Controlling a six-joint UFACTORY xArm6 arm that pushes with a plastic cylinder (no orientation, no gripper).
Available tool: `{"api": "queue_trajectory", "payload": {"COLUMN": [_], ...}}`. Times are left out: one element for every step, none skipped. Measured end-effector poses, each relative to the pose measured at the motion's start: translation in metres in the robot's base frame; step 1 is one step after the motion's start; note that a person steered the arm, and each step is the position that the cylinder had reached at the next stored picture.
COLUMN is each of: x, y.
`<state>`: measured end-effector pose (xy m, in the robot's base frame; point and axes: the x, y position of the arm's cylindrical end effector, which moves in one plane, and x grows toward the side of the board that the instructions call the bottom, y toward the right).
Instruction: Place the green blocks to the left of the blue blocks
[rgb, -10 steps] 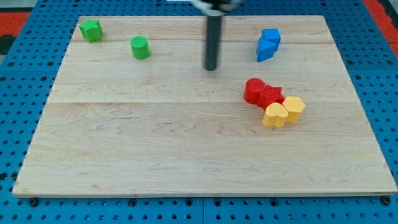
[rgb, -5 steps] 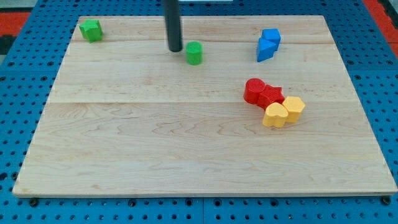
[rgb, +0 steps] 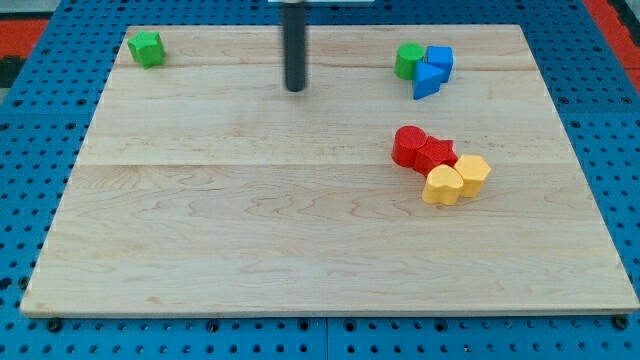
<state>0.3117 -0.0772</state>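
Two green blocks on the pale wooden board (rgb: 300, 230), well apart.
Green cylinder (rgb: 407, 61) touches the blue blocks (rgb: 432, 70); my tip (rgb: 295, 89), jawless plain rod, stands clear; green faceted block (rgb: 146, 48) sits top-left.

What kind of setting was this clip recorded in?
Probably a robotics lab bench for tabletop pushing trials. A pale wooden board lies on a blue perforated mounting plate, small coloured blocks such as the green cylinder sit on it, and my tip stands among them, touching none.

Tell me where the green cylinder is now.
The green cylinder sits near the view's top right, touching the left side of the blue blocks.
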Motion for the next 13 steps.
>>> {"api": "queue_trajectory", "payload": {"x": [0.0,0.0,-0.059,-0.086,-0.081,-0.061,-0.052,-0.052,-0.052,-0.028,-0.024,-0.024,-0.016], "y": [-0.12,-0.224,-0.226,-0.206,-0.111,-0.008,0.016,-0.053,-0.101,-0.112,-0.045,0.035,-0.052]}}
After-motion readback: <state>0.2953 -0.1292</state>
